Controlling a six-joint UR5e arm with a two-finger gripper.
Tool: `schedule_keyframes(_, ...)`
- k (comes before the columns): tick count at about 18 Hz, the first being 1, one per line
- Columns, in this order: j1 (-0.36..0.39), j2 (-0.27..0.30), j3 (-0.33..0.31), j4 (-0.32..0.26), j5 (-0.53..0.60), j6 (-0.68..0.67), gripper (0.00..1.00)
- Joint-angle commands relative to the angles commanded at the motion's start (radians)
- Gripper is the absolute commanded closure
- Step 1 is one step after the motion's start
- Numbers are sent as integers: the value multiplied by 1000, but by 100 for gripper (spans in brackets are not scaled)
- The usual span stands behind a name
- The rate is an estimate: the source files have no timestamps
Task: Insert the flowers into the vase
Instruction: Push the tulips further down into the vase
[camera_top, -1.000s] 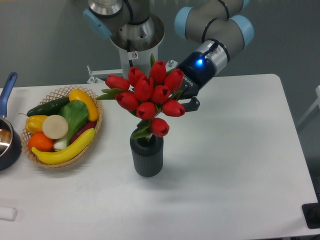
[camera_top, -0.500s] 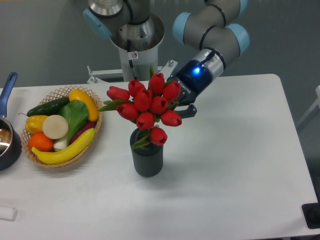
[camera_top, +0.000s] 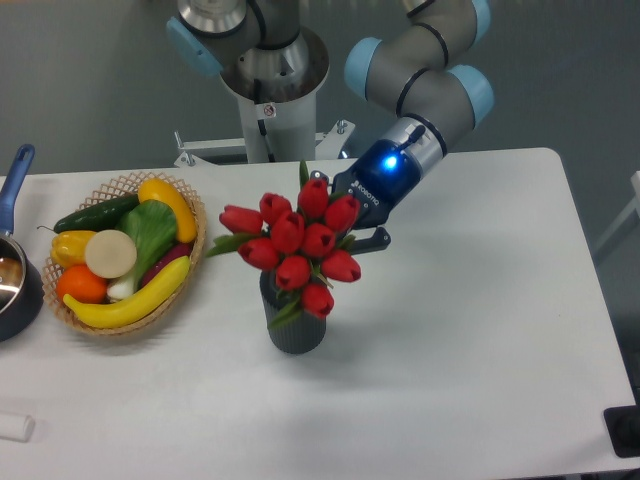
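Observation:
The flowers (camera_top: 297, 243), a bunch of red tulips with green leaves, stand over the vase (camera_top: 296, 324) with their stems going down into its mouth. The vase is a dark ribbed cylinder near the table's middle. Its rim is mostly hidden by the lowest buds. My gripper (camera_top: 352, 237) reaches in from the upper right, behind the buds. One dark finger (camera_top: 374, 237) shows to the right of the bunch. The other finger and the grip point are hidden by the blooms, so its hold cannot be made out.
A woven basket (camera_top: 196, 236) with a banana, cucumber, peppers and other produce sits left of the vase. A dark pan (camera_top: 14, 280) with a blue handle lies at the left edge. The robot base (camera_top: 268, 95) stands behind.
The bunch has sunk lower into the vase and shifted slightly right. The gripper and wrist came down with it.

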Motion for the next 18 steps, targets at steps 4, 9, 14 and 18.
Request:
schedule_keyframes(4,-11,-9,-34,2,-1,44,91)
schedule_keyframes(9,-11,-14,-44,0,0,61,91)
schedule_keyframes(14,-12,-28,-52,0,2,93,89)
schedule_keyframes(18,-12,-35,-54,0,70,103,89)
